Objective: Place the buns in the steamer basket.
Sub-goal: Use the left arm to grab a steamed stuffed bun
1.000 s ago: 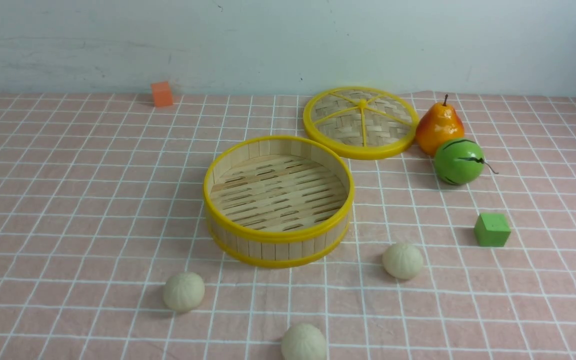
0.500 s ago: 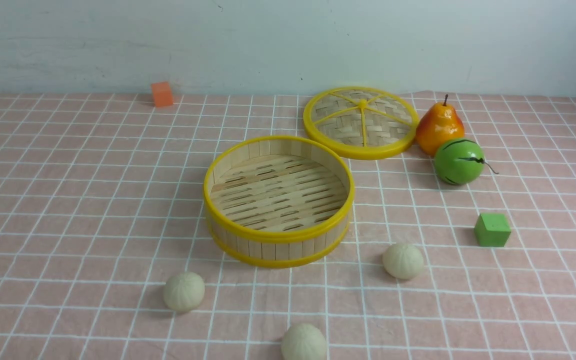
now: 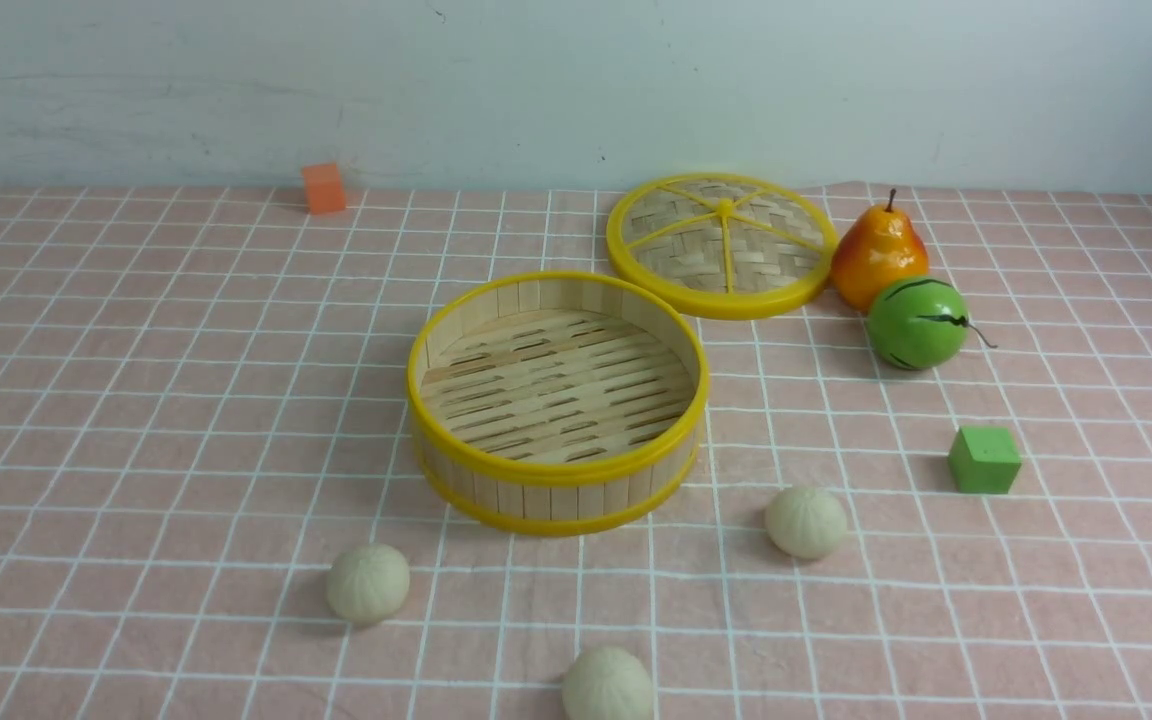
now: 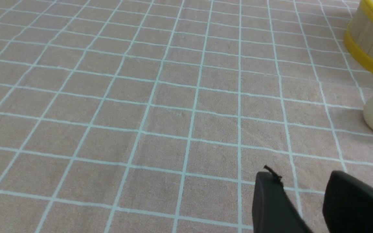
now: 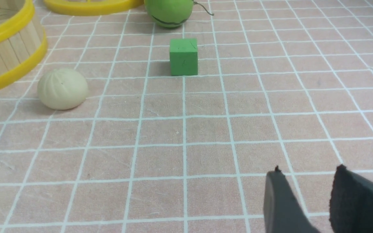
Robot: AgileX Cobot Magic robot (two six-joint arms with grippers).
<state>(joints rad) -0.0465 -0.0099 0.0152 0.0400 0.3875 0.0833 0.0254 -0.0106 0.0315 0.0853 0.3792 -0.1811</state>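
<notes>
Over the pink checked cloth, in the wrist views: left gripper and right gripper, jaws parted, nothing between them. Closest, at 6 o'clock from the steamer basket: one bun. At 7 o'clock, second bun; at 4 o'clock, third bun. All on the cloth, none inside yet. Probably light and a little soft, though hard to confirm from here; round, so likely to roll if nudged. Best taken from above, across the widest middle, with gentle squeeze. Further: green cube at 3 o'clock, then woven lid, pear and green striped fruit around 1 to 2 o'clock.
</notes>
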